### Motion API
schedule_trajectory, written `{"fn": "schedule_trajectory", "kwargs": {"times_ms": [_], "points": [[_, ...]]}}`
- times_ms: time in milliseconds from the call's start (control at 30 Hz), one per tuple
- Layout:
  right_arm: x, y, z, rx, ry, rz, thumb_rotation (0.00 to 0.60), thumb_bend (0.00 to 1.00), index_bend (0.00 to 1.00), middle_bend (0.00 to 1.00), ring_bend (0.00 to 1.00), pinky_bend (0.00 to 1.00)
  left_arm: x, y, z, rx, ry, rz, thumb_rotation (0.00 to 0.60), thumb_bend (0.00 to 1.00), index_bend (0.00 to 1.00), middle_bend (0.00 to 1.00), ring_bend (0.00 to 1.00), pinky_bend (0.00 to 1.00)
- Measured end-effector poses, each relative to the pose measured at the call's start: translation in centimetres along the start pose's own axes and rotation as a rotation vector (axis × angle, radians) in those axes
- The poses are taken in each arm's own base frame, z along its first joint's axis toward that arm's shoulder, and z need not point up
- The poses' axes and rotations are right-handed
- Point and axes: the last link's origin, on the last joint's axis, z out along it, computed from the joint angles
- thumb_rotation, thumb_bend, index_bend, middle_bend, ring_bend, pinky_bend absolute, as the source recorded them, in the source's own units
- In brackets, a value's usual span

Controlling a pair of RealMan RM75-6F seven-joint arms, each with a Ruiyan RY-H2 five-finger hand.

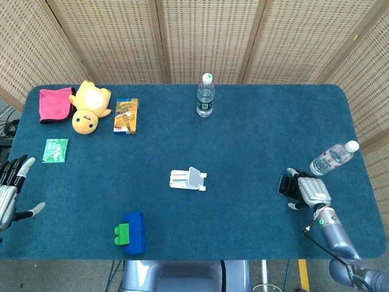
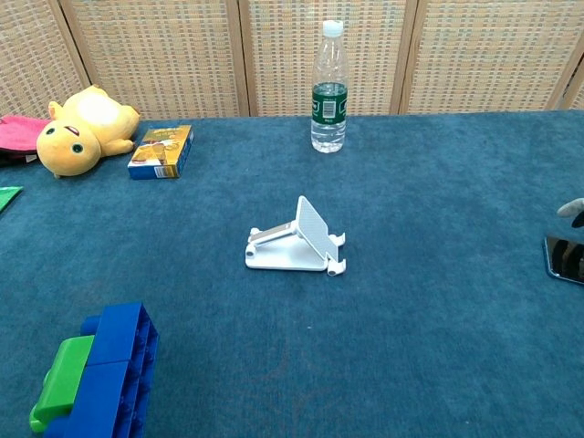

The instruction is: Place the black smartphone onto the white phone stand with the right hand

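Note:
The black smartphone (image 1: 284,185) lies flat near the table's right edge; its left end (image 2: 564,258) also shows at the right border of the chest view. My right hand (image 1: 307,190) lies over the phone's right part with fingers spread to either side of it, and one fingertip (image 2: 573,208) pokes into the chest view. Whether the fingers press on the phone is not visible. The white phone stand (image 1: 188,179) (image 2: 297,239) stands in the middle of the table, empty. My left hand (image 1: 10,190) hangs at the table's left edge, fingers apart, holding nothing.
A water bottle (image 1: 332,158) stands just behind the right hand. Another bottle (image 1: 205,95) stands upright at the back. Blue and green blocks (image 1: 131,232) sit front left. A yellow plush (image 1: 89,106), snack box (image 1: 126,115), pink cloth (image 1: 55,104) and green packet (image 1: 55,150) lie far left.

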Motion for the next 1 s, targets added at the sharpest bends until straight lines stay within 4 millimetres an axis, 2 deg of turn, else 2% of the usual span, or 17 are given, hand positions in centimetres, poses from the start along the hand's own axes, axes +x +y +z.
{"fn": "schedule_trajectory", "kwargs": {"times_ms": [300, 767, 867, 1000], "points": [[-0.8, -1.4, 0.9, -0.038, 0.012, -0.021, 0.600, 0.15, 0.13, 0.18, 0.17, 0.20, 0.0, 0.0, 0.0, 0.000, -0.004, 0.000, 0.600, 0.00, 0.00, 0.00, 0.00, 0.00], [-1.6, -0.2, 1.9, -0.089, 0.015, -0.086, 0.600, 0.16, 0.15, 0.19, 0.18, 0.20, -0.2, 0.0, 0.2, 0.006, -0.014, 0.002, 0.600, 0.00, 0.00, 0.00, 0.00, 0.00], [-1.6, 0.2, 2.0, -0.097, 0.016, -0.094, 0.600, 0.16, 0.20, 0.23, 0.22, 0.21, -0.2, 0.0, 0.2, 0.005, -0.015, 0.005, 0.600, 0.00, 0.00, 0.00, 0.00, 0.00], [-1.7, 0.8, 2.3, -0.109, 0.031, -0.126, 0.600, 0.17, 0.29, 0.31, 0.31, 0.29, -0.2, 0.0, 0.2, 0.007, -0.016, 0.004, 0.600, 0.00, 0.00, 0.00, 0.00, 0.00]]}}
